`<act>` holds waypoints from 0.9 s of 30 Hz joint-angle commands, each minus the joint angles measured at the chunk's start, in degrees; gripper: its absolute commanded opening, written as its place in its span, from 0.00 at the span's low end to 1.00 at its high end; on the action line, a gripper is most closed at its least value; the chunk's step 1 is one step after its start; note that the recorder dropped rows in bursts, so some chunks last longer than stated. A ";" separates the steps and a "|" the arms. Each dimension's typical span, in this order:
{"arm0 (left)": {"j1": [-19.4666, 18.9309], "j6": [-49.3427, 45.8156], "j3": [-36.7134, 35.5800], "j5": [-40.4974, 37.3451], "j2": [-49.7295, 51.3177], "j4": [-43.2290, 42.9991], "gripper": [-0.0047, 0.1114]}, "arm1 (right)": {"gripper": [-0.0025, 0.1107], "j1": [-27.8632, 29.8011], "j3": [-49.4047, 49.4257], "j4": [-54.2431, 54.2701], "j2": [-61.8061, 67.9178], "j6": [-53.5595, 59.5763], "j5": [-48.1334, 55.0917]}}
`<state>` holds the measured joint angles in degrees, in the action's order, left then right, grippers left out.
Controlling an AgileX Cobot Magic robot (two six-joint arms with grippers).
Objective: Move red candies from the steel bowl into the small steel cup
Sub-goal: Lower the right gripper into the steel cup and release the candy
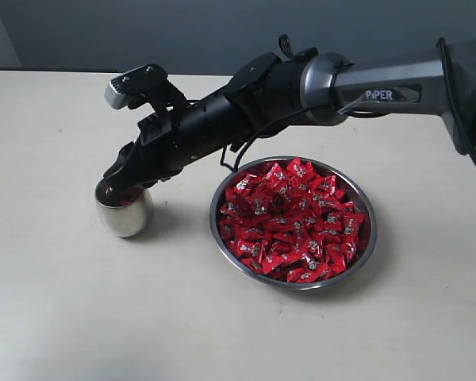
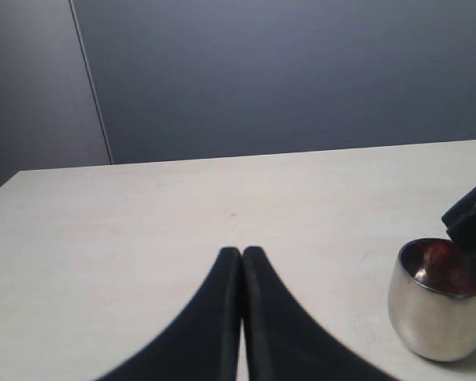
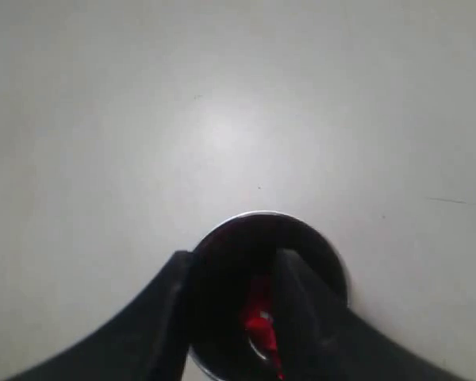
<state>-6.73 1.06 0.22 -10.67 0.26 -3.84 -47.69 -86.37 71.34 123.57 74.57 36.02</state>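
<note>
One steel bowl [image 1: 213, 213], one small steel cup [image 1: 127, 216] and two grippers are in view on the pale table [image 1: 63, 309]; the red candies [image 1: 289, 222] in the bowl are heaped too thick to count (dozens, overlapping in a mound that fills the dish almost to its rim). The bowl sits right of centre in the exterior view; the cup stands upright to its left, apart from it, not touching.

The right gripper [image 1: 115, 184] reaches across the middle and hangs right over the cup's mouth, fingertips at the rim; in its own wrist view its two fingers [image 3: 178, 286] stand parted, with a plain gap between them, and they pinch nothing. Through that gap the dark inside of the cup shows, with red wrapper [image 3: 258, 313] lying down in it; how many pieces are in there I cannot tell, though at least one.

The left gripper [image 2: 242, 252] has its two fingers pressed flat together with nothing between them; it hovers over bare table, the cup off to one side of it, with red glinting inside the mouth and the tip of the right arm's finger just above the rim.
</note>
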 commanded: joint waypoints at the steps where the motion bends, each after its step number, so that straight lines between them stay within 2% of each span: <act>1: -0.04 0.07 -0.22 0.39 -0.26 -0.06 0.04 | 0.34 -0.04 -0.32 -0.42 -0.04 0.21 -0.14; 19: -0.04 0.07 -0.22 0.34 -0.26 -0.06 0.04 | 0.33 0.08 -0.32 -2.42 -2.57 -1.70 0.66; 24: -0.04 0.07 -0.22 0.34 -0.26 -0.06 0.04 | 0.21 0.35 -0.32 -17.99 -6.27 -12.78 -1.73; 27: -0.04 0.07 -0.22 0.34 -0.26 -0.06 0.04 | 0.19 0.35 -0.32 -23.85 -8.14 -17.83 -1.92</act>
<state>-6.73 1.06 0.22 -10.67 0.26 -3.84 -47.69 -86.37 53.13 117.32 61.24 34.47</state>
